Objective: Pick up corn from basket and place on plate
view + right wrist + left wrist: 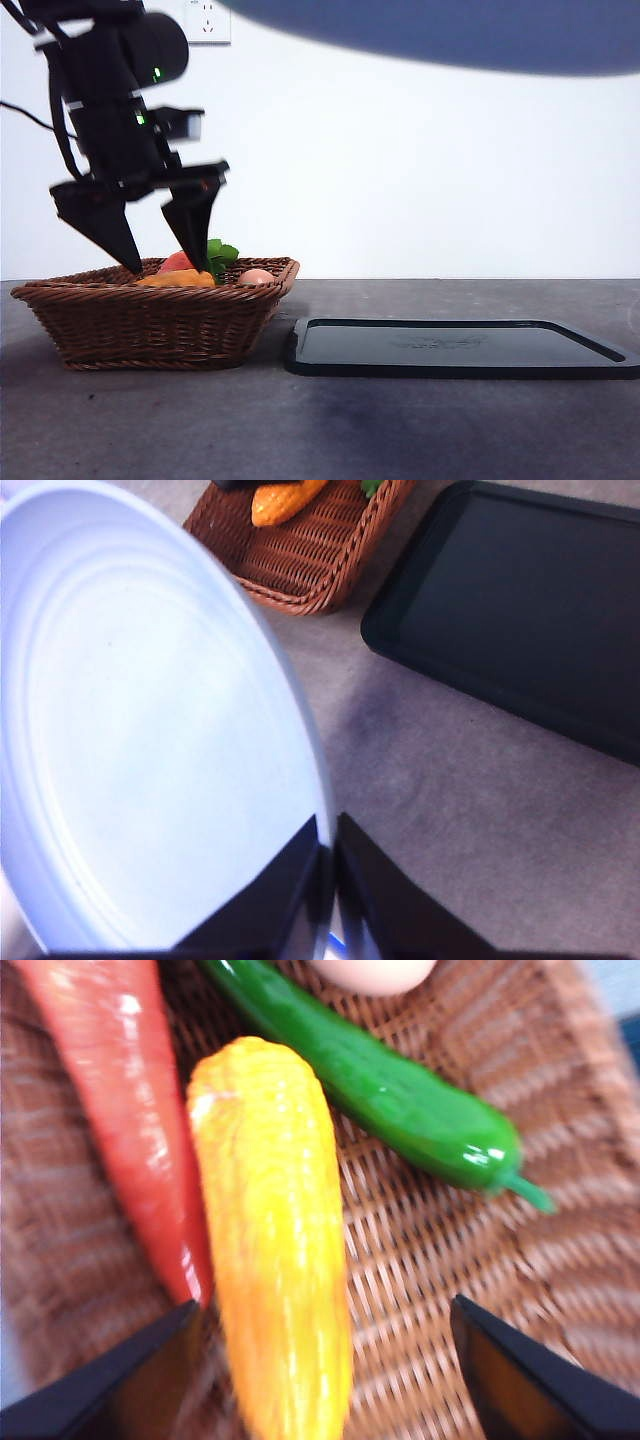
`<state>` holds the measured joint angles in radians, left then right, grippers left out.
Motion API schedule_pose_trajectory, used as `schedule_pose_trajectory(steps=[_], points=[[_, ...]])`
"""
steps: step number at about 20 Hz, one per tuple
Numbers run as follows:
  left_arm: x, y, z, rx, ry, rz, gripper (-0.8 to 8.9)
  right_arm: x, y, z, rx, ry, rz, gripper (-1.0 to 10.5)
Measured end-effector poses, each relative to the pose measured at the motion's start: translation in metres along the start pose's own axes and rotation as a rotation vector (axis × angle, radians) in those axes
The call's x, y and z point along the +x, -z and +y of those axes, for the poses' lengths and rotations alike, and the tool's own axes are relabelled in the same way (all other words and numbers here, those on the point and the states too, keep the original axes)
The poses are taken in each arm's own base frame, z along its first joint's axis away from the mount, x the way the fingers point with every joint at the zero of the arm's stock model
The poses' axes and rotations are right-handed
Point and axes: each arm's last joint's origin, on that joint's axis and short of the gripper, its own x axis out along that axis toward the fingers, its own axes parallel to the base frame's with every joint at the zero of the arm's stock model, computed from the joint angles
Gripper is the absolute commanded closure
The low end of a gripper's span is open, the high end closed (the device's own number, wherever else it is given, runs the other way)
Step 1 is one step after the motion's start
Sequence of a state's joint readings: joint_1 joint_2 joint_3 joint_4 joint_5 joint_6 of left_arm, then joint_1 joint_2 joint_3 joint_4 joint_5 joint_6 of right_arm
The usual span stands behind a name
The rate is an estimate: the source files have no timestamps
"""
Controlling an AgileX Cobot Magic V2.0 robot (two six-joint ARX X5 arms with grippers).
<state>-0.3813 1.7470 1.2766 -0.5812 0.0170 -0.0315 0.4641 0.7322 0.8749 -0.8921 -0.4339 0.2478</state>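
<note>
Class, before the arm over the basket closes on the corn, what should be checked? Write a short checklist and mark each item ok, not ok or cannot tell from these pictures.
1. Left gripper open: ok, jaws spread wide.
2. Corn between its jaws: ok in the left wrist view, nearer one jaw than the other.
3. Neighbours out of the way: not ok, the carrot lies against the corn; the green pepper is close by.
4. Jaws low enough in the basket: cannot tell.
5. Plate ready: ok, the right gripper is shut on its rim and holds it up off the table.
6. Plate near the basket: cannot tell.
</note>
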Motion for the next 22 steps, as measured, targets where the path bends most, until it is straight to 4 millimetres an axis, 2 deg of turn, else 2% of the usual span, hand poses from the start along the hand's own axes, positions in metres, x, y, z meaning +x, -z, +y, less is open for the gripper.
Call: schedule_pose_trajectory(steps=[5,8,10,13,16,20,22], points=[[0.025,0.001,-0.001,0.01,-0.01,0.025,4.2,-0.005,0.003,0.001,0.013,0.016,-0.018,9.4],[0.033,0.002,-0.002,0.014,-0.014,0.04,4.84,-0.005,0.003,0.001,0.014,0.018,-0.017,9.4],[0.036,0.004,-0.002,0.014,-0.017,0.054,5.73,-0.005,0.003,0.0,0.014,0.037,-0.022,9.4],[0.036,0.004,-0.003,0.016,-0.016,0.054,6.6,-0.005,0.003,0.0,0.015,0.048,-0.024,9.4],[0.033,0.003,-0.003,0.015,-0.017,0.077,6.63,-0.005,0.003,0.0,0.014,0.048,-0.025,9.4],[0.018,-0.007,-0.003,0.005,-0.019,0.129,6.63,-0.005,0.003,-0.001,0.015,0.08,-0.032,9.4],[0.004,-0.013,-0.003,0.002,-0.019,0.108,6.62,-0.003,0.002,-0.003,0.021,0.107,-0.026,9.4]])
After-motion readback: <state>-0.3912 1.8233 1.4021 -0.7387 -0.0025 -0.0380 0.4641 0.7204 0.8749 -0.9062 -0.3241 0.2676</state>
